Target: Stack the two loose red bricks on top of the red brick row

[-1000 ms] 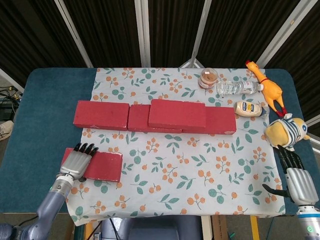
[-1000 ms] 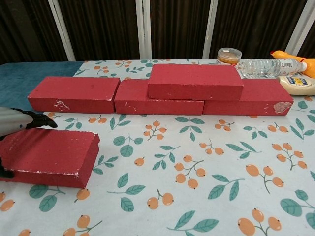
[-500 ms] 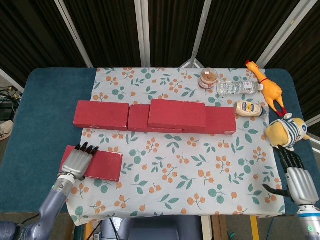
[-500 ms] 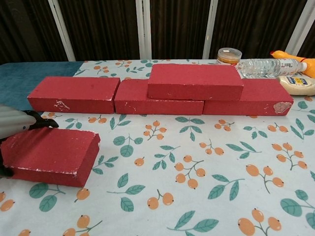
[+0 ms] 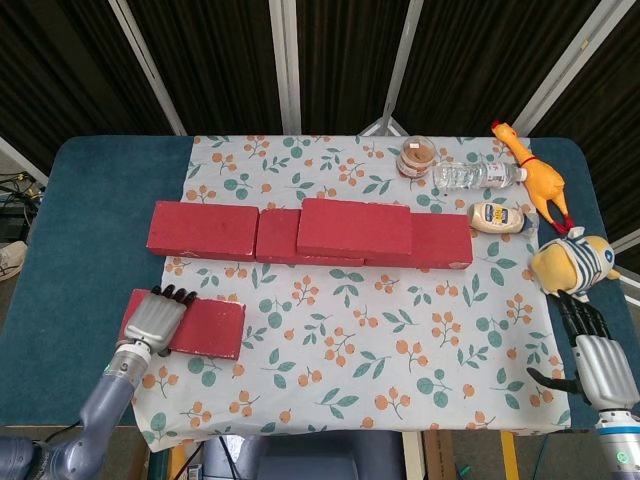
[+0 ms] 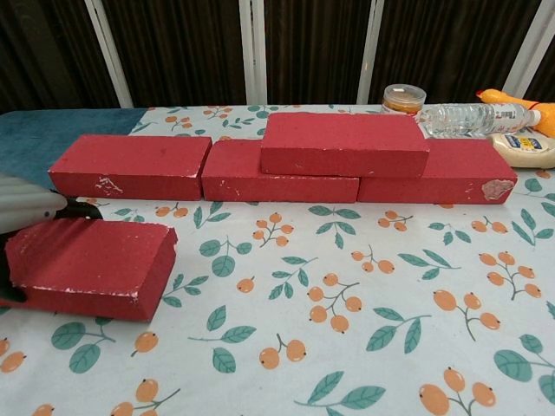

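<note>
A row of red bricks [image 5: 203, 230] lies across the middle of the flowered cloth, and one more red brick [image 5: 355, 227] is stacked on the row right of centre. One loose red brick [image 5: 207, 330] sits at the front left. My left hand [image 5: 155, 318] grips its left end, fingers over the far edge. In the chest view this loose brick [image 6: 91, 264] is tipped up off the cloth, with my left hand [image 6: 24, 212] at the frame's left edge. My right hand [image 5: 590, 352] rests open at the table's right front edge, holding nothing.
At the back right stand a small jar [image 5: 416, 157], a lying water bottle [image 5: 478, 175], a rubber chicken [image 5: 532, 176] and a mayonnaise bottle [image 5: 500, 218]. A striped plush toy [image 5: 572, 266] sits just beyond my right hand.
My left hand has shifted slightly forward and raised the loose brick, which now tilts up from the cloth. The right hand and the brick row have not moved.
</note>
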